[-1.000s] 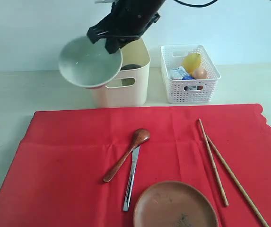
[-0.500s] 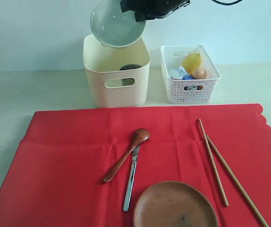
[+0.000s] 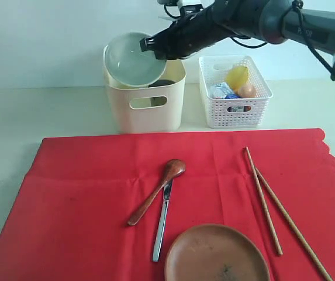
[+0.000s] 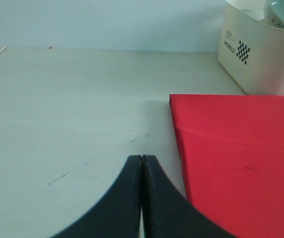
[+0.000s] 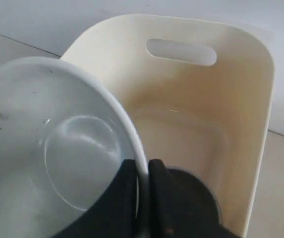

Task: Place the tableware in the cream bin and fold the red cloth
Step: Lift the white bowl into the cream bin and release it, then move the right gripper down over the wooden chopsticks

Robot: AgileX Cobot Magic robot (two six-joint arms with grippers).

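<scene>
Exterior: round, glossy pale green-white bowl (image 3: 133,58), tilted at the mouth of the smooth, round-cornered cream bin (image 3: 147,111) beyond the matte red cloth (image 3: 85,193)'s far edge, lower than half a second earlier; the right arm (image 3: 255,14) stretches in from the right, right gripper (image 3: 155,45) clamped on its rim. Left wrist: left gripper (image 4: 142,166) pressed closed, empty, over bare table (image 4: 72,99) left of the cloth. Right wrist: black fingers (image 5: 126,191) pinch the bowl's thin rim above the bin's interior.

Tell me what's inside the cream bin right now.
One dark round object lies on the cream bin's floor; what it is I can't tell. The bowl, pinched by the right fingers, hides the rest.
</scene>
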